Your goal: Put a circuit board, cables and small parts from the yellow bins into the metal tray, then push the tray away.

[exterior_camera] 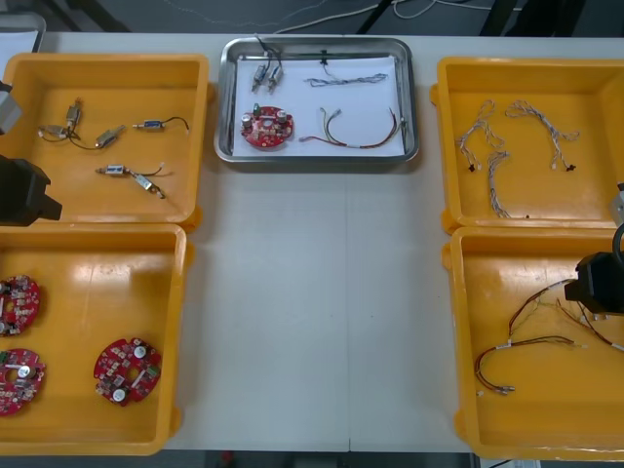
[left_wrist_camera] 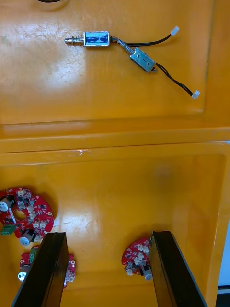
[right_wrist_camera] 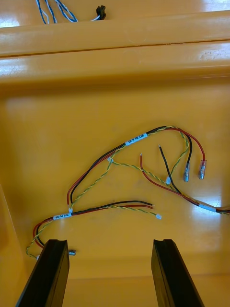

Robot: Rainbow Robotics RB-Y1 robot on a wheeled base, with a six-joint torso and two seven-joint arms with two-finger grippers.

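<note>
Hovering with its fingers (left_wrist_camera: 167, 273) spread and nothing between them, the left pincer (left_wrist_camera: 109, 235) hangs over the near-left bin (exterior_camera: 180, 331), which lies left of the tray (exterior_camera: 317, 157) and closer to the robot than it. Three boards (exterior_camera: 128, 370) lie loose in that bin. In the left wrist view one sits just beside the inner face of one finger, another peeks out past the other finger, and the third lies farther off. Directly left of the tray, the far-left bin (exterior_camera: 107, 60) holds parts (exterior_camera: 110, 136) with black leads.

The right pincer (right_wrist_camera: 110, 242) is likewise released, grasping nothing, over the near-right bin (exterior_camera: 458, 331), right of the tray and closer to the robot. Red-yellow cables (right_wrist_camera: 135, 139) sprawl on that bin's floor ahead of the fingertips, mostly apart from them, and one cable end lies just beside one finger. Directly right of the tray, the far-right bin (exterior_camera: 531, 64) holds blue-white cables (exterior_camera: 487, 136).

The tray stands near the far edge of the bench (exterior_camera: 312, 312), between the two far bins. On its white floor lie a tray board (exterior_camera: 266, 127) at the near left, two tray parts (exterior_camera: 266, 70) at the far left, a blue-white lead (exterior_camera: 346, 80) toward the far right and a red-yellow lead (exterior_camera: 361, 132) at the near right.
</note>
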